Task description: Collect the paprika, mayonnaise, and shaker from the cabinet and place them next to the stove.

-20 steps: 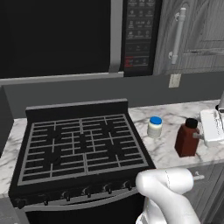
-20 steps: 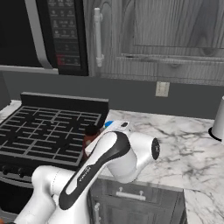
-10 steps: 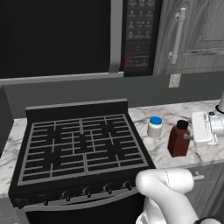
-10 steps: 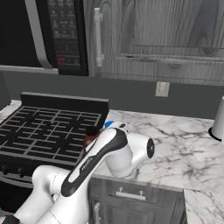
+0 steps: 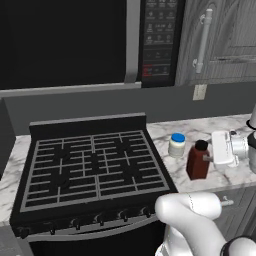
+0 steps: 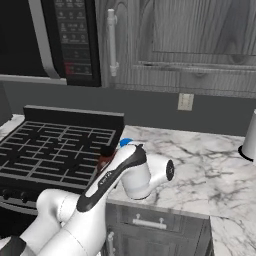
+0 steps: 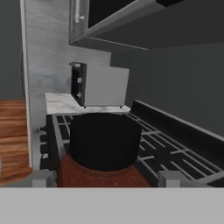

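Note:
The paprika (image 5: 196, 167), a dark red bottle with a black cap, stands upright low at the marble counter (image 5: 235, 175) just right of the stove (image 5: 95, 165). My gripper (image 5: 206, 159) reaches in from the right and is shut on it. In the hand view the black cap of the paprika (image 7: 105, 140) looms close, with the fingertips (image 7: 43, 178) flanking the red body and the stove's grates (image 7: 166, 148) beyond. The mayonnaise (image 5: 176, 145), a cream jar with a blue lid, stands on the counter just behind and left of the paprika; the blue lid of the mayonnaise (image 6: 125, 142) peeks over my arm. The shaker and cabinet are out of view.
A black microwave (image 5: 150, 40) hangs over the stove, with closed grey cupboard doors (image 5: 225, 40) to its right. A white cylinder on a dark base (image 6: 248, 135) stands at the far right of the counter. Beyond the stove's far side sits a grey box (image 7: 103, 85).
My gripper has carried the paprika leftward along the counter, closer to the stove and the mayonnaise. The mayonnaise has stayed put.

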You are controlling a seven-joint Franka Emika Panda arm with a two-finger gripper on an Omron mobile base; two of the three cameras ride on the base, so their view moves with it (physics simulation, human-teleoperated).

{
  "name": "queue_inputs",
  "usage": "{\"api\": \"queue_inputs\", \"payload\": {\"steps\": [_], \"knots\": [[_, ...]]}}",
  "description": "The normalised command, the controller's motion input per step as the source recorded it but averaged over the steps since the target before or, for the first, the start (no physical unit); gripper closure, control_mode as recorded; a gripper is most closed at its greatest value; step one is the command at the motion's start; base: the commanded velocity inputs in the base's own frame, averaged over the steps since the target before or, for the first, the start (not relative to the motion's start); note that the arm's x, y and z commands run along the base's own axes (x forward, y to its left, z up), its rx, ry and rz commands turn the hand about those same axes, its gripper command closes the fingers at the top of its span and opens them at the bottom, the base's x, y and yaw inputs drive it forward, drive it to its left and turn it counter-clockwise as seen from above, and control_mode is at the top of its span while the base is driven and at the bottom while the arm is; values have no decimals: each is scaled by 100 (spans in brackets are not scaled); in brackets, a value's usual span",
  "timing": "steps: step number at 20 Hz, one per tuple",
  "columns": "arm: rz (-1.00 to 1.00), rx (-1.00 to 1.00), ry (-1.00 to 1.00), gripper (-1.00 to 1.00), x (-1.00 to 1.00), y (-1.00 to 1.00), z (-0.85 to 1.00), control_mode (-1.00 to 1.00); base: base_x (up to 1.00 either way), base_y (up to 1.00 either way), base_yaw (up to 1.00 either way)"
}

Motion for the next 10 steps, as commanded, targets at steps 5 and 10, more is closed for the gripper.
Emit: {"api": "queue_inputs", "payload": {"steps": [5,10], "knots": [[4,0,0,100,26,-1,-28,-100,0,0,0],[4,0,0,100,27,-2,-28,-100,0,0,0]]}}
